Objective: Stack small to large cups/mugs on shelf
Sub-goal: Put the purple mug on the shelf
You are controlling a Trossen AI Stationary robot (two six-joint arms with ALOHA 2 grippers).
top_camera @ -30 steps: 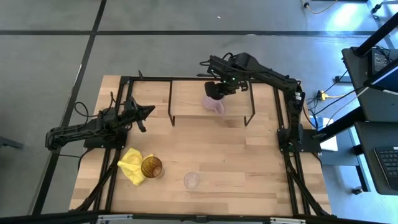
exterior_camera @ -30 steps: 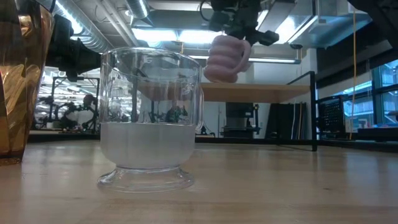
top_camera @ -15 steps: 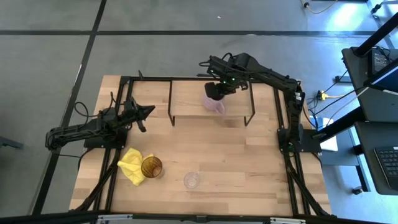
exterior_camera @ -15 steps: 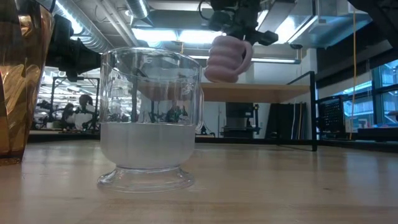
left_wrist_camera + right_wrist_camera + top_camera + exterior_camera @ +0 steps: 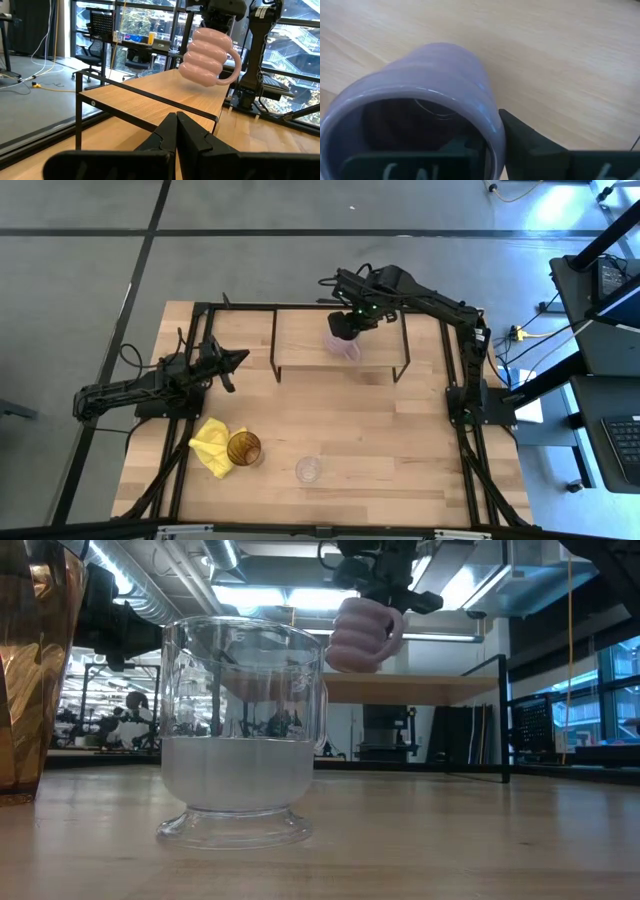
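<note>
Over the wooden surface [image 5: 380, 430] we see the right end effector [image 5: 350, 320] grasping the purple mug [image 5: 343, 346] by its rim above the shelf [image 5: 300, 340]; we judge it rigid, slick, fairly heavy. Left end effector [image 5: 235, 360] waits clenched.

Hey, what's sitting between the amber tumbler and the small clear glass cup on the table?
Nothing: in the high view, bare tabletop separates the amber tumbler from the clear glass cup.
</note>
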